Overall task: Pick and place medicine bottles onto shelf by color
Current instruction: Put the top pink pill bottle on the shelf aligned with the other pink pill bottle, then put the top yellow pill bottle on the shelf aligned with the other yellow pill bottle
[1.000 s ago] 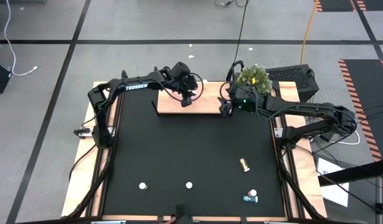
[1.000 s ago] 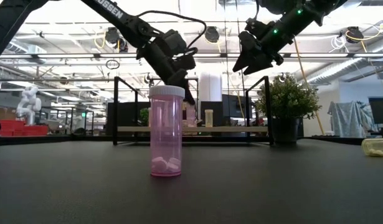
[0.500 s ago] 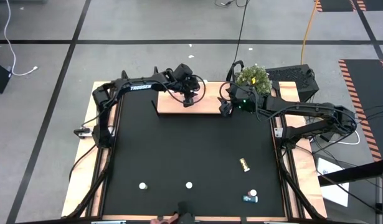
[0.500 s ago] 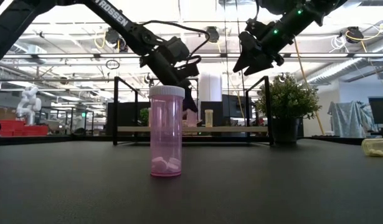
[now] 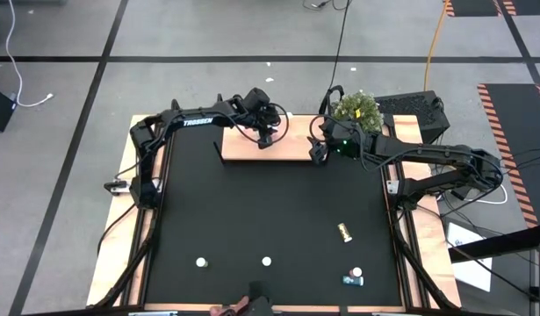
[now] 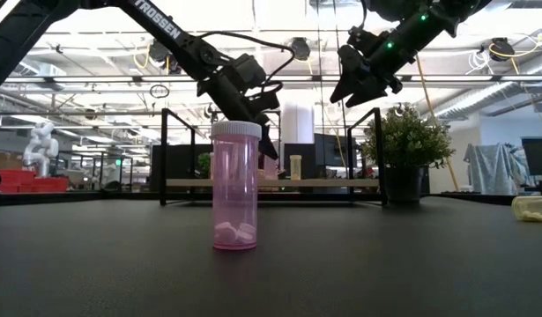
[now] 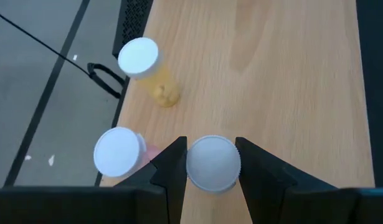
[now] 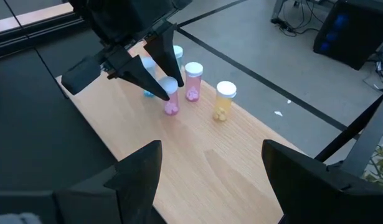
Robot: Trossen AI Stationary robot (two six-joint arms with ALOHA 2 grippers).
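The shelf point(image 5: 291, 149) is a light-wood board at the table's far edge. Blue point(image 8: 176, 57), pink point(image 8: 192, 81) and yellow point(image 8: 225, 99) medicine bottles stand on it upright. My left gripper point(image 5: 265, 133) is over the shelf's left part, shut on another pink bottle point(image 8: 171, 102) beside them. My right gripper point(image 5: 317, 151) hangs open above the shelf's right end and holds nothing. On the mat, a pink bottle point(image 6: 235, 187) stands near the front edge and a yellow one point(image 5: 343, 232) lies on its side. My left gripper pinches the pink bottle between its two fingers at the white cap point(image 7: 213, 163). The fingers point(image 8: 155, 62) slant down from the table's left and near side. The bottle is upright in the hold, its base point(image 8: 171, 111) at the board; whether it rests there I cannot tell.
Two more white-capped bottles point(image 5: 201, 262) point(image 5: 356, 273) stand near the mat's front edge, and a teal one point(image 5: 349, 281) lies beside the right one. A potted plant point(image 5: 356, 109) stands beside the shelf's right end. The shelf's right third point(image 7: 291, 74) is bare wood.
My left gripper, still shut on the pink bottle, has sunk a little toward the shelf and drifted slightly toward the table's far edge. The bottle has stayed upright.
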